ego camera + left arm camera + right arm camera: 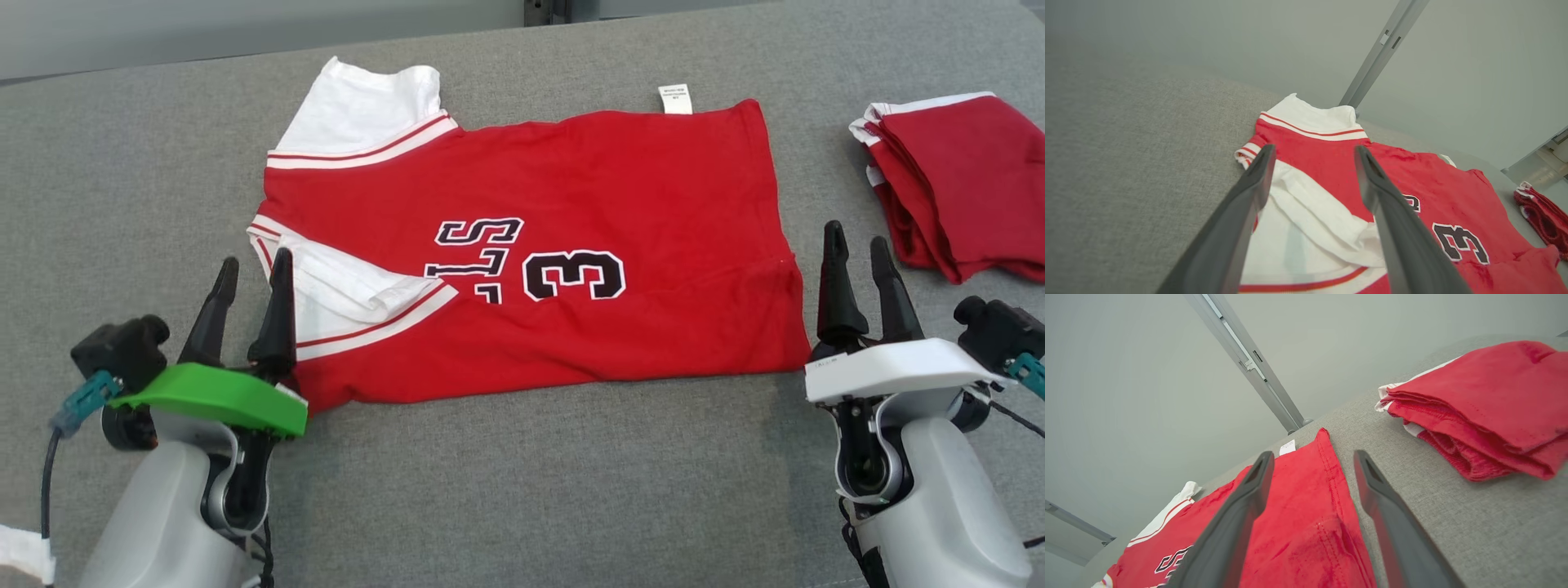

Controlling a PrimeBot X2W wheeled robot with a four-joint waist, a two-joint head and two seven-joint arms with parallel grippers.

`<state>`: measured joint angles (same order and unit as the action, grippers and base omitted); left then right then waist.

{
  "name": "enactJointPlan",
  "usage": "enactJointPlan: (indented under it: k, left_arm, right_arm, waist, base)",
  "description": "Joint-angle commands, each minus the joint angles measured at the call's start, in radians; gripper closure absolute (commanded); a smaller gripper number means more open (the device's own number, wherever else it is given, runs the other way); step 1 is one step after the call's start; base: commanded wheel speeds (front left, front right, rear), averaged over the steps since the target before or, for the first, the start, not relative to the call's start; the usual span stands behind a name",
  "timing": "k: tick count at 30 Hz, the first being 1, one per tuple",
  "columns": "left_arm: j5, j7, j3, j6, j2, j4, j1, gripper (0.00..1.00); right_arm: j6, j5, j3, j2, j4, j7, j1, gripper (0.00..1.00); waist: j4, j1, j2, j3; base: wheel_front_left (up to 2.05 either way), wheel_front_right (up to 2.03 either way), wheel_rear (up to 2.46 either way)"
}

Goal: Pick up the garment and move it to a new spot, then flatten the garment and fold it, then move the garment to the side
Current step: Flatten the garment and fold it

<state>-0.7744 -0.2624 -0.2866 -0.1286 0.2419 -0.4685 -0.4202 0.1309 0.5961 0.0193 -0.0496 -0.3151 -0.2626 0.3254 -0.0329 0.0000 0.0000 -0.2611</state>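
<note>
The garment (571,245) is a red jersey with white sleeves and a black "3", lying flat on the grey table with its near long edge folded over. My left gripper (251,265) stands open at the jersey's near-left corner, by the white sleeve (1306,220), holding nothing. My right gripper (857,241) is open just off the jersey's near-right corner, its fingers (1237,522) above the bare table to the right of the red hem (1327,498). In the left wrist view the left gripper (1314,153) hovers above the sleeve and collar.
A stack of folded red garments (955,180) lies at the right edge of the grey fabric surface (522,490), close to my right gripper; that stack (1486,412) also shows in the right wrist view. A grey wall and a metal post (1384,49) stand behind.
</note>
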Motion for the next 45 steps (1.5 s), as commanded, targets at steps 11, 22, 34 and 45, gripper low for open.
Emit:
enactJointPlan:
  k: [11,22,34,45]
  left_arm:
    - [-0.072,0.161,-0.002,0.059,0.075,0.078,0.206,0.0]
    - [-0.126,0.255,0.0,0.11,0.07,0.103,0.264,0.0]
    - [-0.121,0.259,-0.022,0.104,0.046,0.038,0.222,1.0]
    - [-0.092,0.197,-0.024,0.101,0.055,0.102,0.22,1.0]
  right_arm:
    - [0.0,-0.151,0.003,-0.002,0.084,-0.002,-0.145,0.0]
    - [0.0,-0.143,-0.03,-0.002,0.072,0.006,-0.148,0.0]
    - [0.0,-0.192,-0.025,-0.002,0.029,0.051,-0.147,0.0]
    - [0.0,-0.217,0.007,-0.002,-0.153,0.119,-0.126,0.0]
  waist:
    - [0.016,0.0,0.0,0.057]
    - [0.0,0.0,0.0,0.043]
    - [-0.007,0.0,0.0,0.037]
    - [0.032,0.0,0.0,0.052]
  base:
    - [0.0,0.0,0.0]
    - [0.0,0.0,0.0]
    - [0.0,0.0,0.0]
    - [0.0,0.0,0.0]
